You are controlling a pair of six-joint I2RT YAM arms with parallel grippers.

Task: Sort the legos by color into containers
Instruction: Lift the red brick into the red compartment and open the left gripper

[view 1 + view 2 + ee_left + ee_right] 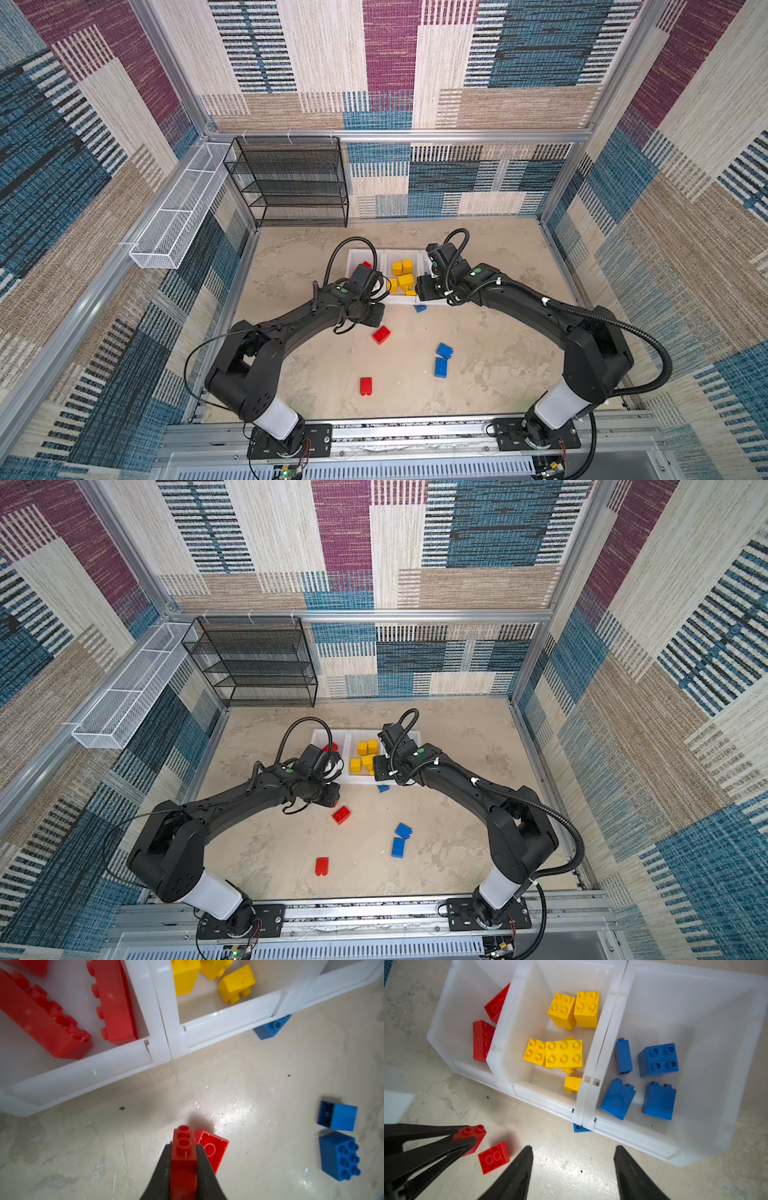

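While left tool [183, 1148] clamps a red lego [184, 1165], the container rim [83, 1076] stands apart.

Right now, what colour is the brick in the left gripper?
Red. The brick shows best in the left wrist view.

Bright, even light from above fills both top views, whose walls [390, 62] bow at the edges. In the left wrist view glare whitens a patch of the desk [232, 1113], and the red legos [41, 1014] look smeared; shadows are soft.
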